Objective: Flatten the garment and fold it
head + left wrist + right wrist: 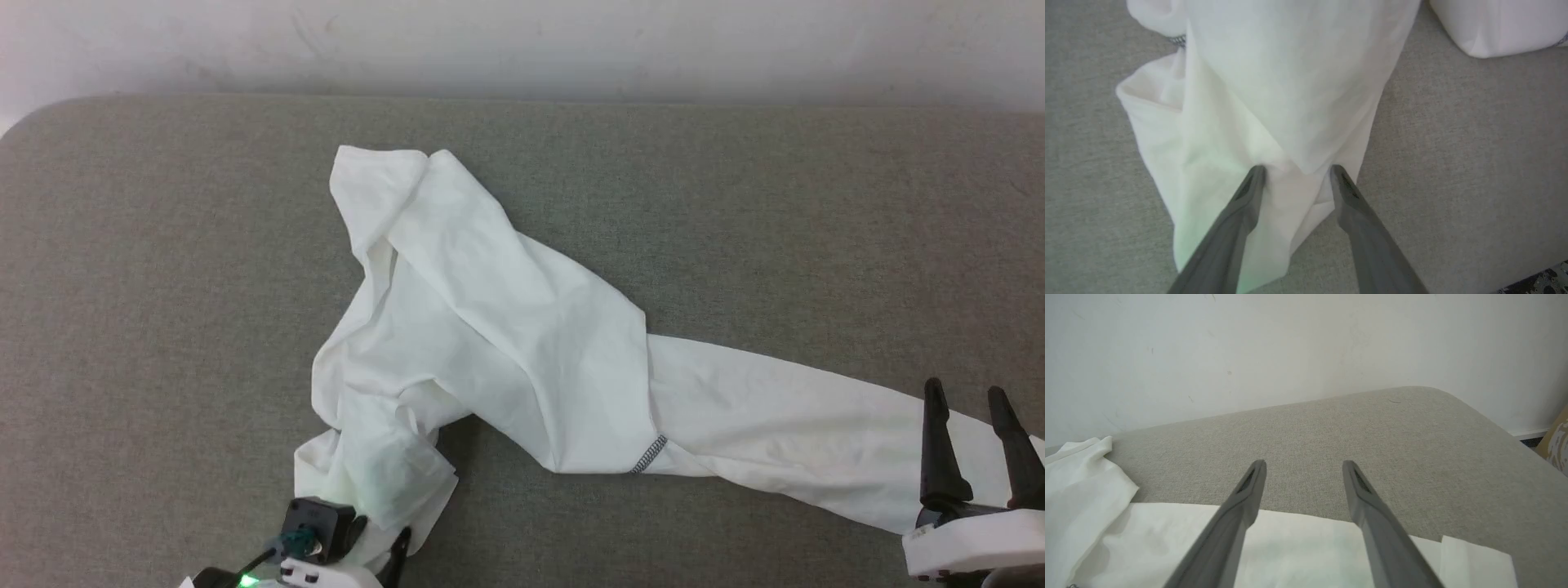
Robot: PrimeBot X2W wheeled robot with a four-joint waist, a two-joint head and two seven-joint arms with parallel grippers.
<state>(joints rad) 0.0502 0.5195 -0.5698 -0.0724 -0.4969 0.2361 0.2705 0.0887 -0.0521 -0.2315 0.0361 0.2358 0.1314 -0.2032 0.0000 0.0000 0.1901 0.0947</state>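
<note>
Both wide open: my left gripper straddles a bunched near corner of the shirt, right gripper over the sleeve. Pinching several layers could drag it crumpled.

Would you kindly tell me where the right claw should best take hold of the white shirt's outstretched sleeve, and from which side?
Grip the sleeve at its free end, probably along the near edge, coming in low from the robot's side with the open right claw. It lies flat and straight there, whereas the shirt's body is bunched.
</note>
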